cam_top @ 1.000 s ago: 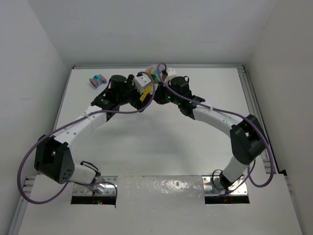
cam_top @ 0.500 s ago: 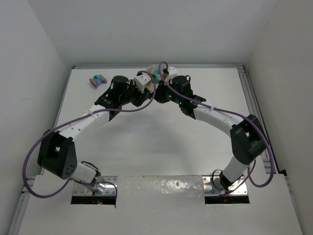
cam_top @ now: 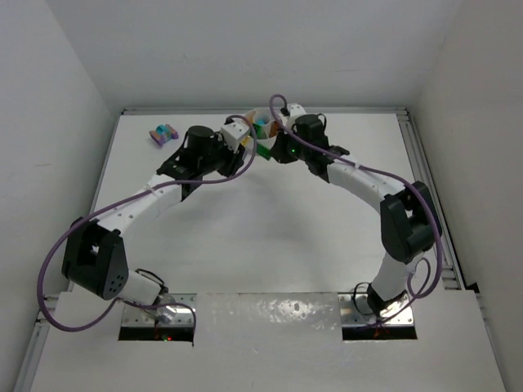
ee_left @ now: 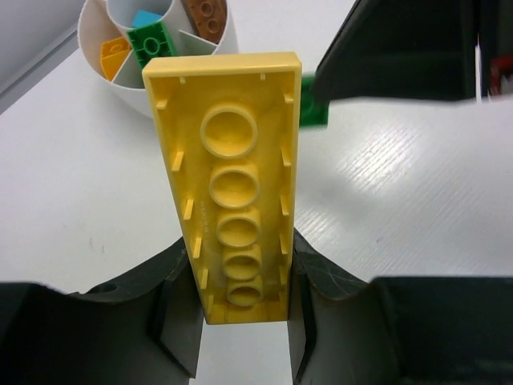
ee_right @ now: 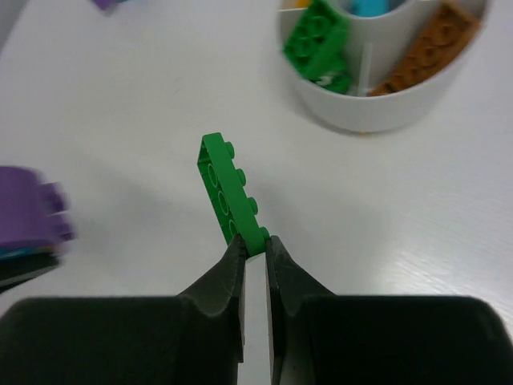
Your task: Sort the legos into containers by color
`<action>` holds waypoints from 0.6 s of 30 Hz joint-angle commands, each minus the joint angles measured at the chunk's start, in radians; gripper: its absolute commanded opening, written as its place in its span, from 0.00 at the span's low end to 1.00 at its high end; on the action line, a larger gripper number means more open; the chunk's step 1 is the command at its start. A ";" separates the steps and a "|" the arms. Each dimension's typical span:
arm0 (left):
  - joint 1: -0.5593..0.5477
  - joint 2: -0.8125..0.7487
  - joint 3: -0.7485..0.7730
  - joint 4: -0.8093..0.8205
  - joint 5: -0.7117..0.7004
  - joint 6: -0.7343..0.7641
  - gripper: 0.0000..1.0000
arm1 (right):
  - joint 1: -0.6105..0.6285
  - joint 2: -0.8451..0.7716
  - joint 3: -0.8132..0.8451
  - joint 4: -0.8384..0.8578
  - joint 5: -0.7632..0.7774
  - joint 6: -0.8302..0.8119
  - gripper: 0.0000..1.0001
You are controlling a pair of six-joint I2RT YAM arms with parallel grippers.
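Both are loaded and close to the dish (ee_right: pixel 353 112). The left hand (ee_left: pixel 240 273) is clamped across a long yellow brick (ee_left: pixel 232 160). The right hand (ee_right: pixel 255 249) is pinched almost shut on the end of a green brick (ee_right: pixel 228 188). Next, I'd say, each carries its piece over the matching section and lets go.

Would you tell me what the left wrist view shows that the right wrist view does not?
Only left wrist: the left hand shut on a yellow plate, underside facing the camera. Only right wrist: how the right hand pinches a green plate by one end, and a purple piece at the left edge. Both: the white dish with its green brick and brown piece.
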 commanded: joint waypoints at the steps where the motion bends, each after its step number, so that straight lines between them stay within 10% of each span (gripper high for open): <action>1: 0.009 -0.056 0.061 0.022 -0.010 -0.072 0.00 | -0.059 0.021 0.104 -0.121 0.032 -0.122 0.00; 11: 0.066 -0.057 0.001 0.054 -0.048 -0.094 0.00 | -0.070 0.104 0.404 -0.367 0.023 -0.383 0.00; 15: 0.091 -0.048 -0.002 0.065 -0.082 -0.112 0.00 | -0.087 0.369 0.954 -0.769 0.029 -0.284 0.00; 18: 0.101 -0.053 -0.016 0.072 -0.099 -0.117 0.00 | -0.087 0.342 0.875 -0.697 0.023 -0.130 0.00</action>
